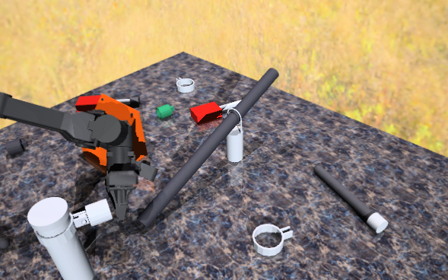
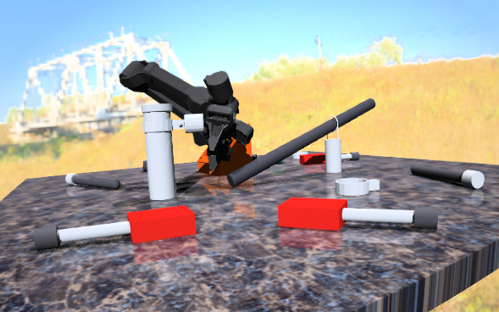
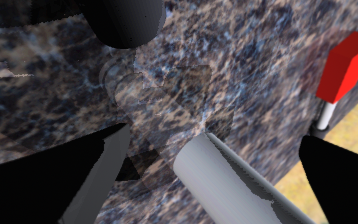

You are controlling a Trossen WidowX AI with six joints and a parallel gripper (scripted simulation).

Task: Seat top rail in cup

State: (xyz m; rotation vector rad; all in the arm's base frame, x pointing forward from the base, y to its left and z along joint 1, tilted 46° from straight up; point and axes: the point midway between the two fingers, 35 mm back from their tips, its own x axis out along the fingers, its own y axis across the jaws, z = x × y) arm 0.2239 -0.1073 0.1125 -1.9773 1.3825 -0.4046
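The dark rail (image 1: 199, 154) (image 2: 294, 146) (image 3: 125, 22) slants through the wire loop (image 1: 240, 119) on the short white post (image 1: 235, 147) (image 2: 333, 157). Its lower end is low near the table, outside the cup. The big white post (image 1: 70, 252) (image 2: 161, 165) stands with its band (image 2: 157, 125) up under the cap (image 1: 48, 211) (image 2: 157, 108). The white cup (image 1: 99, 213) (image 2: 194, 123) sticks out sideways. My gripper (image 1: 121, 217) (image 2: 219, 164) (image 3: 212, 138) is open, pointing down beside the cup's mouth, lower than the cup and near the rail end. A grey cylinder in the wrist view looks like the big post.
A loose white ring band (image 1: 255, 243) (image 2: 351, 186) and a dark rod with a white end (image 1: 344, 192) (image 2: 438, 173) lie near the rail. Two red blocks (image 2: 163, 225) (image 2: 311, 214) with white shafts lie in front. A green piece (image 1: 164, 111) lies behind the rail.
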